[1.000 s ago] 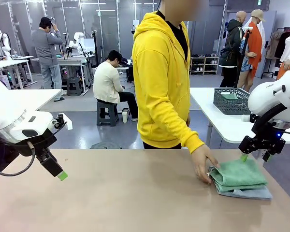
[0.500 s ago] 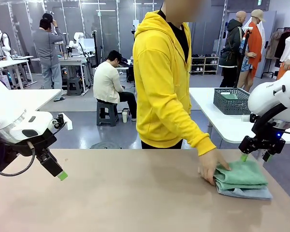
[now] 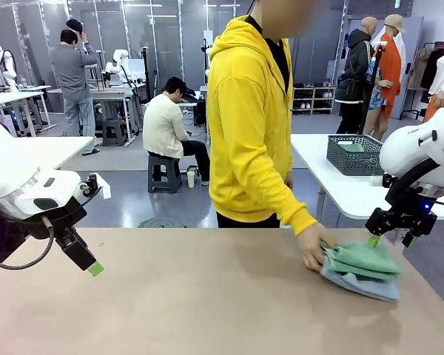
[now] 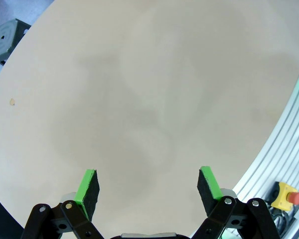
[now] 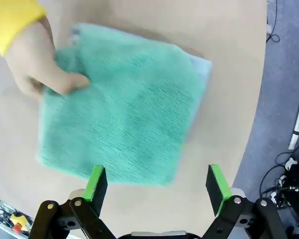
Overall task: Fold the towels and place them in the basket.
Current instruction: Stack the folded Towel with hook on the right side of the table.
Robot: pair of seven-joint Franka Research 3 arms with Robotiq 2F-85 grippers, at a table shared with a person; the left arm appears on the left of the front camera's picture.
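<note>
Now hand [image 3: 313,250] grips towels [image 3: 361,268].

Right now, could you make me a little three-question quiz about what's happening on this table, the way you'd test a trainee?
1. True or false: the right gripper is clamped on the towels.
2. What is the person's hand doing? A) resting on the bare table B) gripping the stack of folded towels by its edge C) pointing at the basket
3. Fill in: the top towel is sea-green; the one under it is ____.

Key
1. False: its jaws stand open just above the stack.
2. B
3. Grey-blue. The left gripper is open too, over bare table.
</note>
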